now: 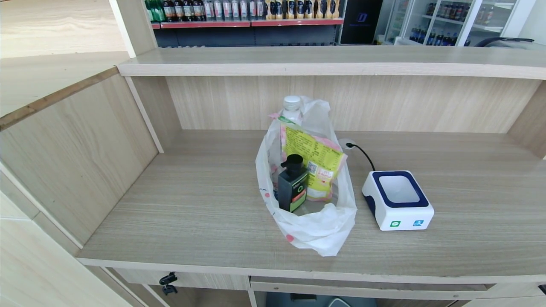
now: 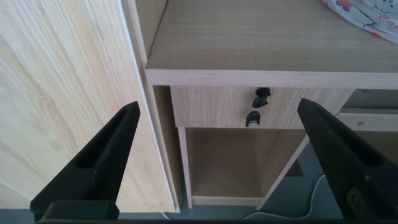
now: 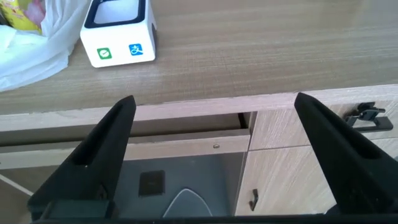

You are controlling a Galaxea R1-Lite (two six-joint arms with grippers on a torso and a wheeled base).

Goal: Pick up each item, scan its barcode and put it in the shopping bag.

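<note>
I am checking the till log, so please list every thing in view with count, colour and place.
counter: 1, light wood
shopping bag: 1, white with pink dots, middle of the counter, open
dark bottle: 1, black, green label, upright at the bag's front
snack pouch: 1, yellow-green, in the bag behind the dark bottle
clear bottle: 1, white cap, at the bag's back
barcode scanner: 1, white and navy, on the counter right of the bag
cable: 1, black, behind the scanner
key: 1, black, in the lock of the drawer under the counter's left front
left pincer: 1, black, open, facing the keyed drawer
right pincer: 1, black, open, before the counter's front edge
</note>
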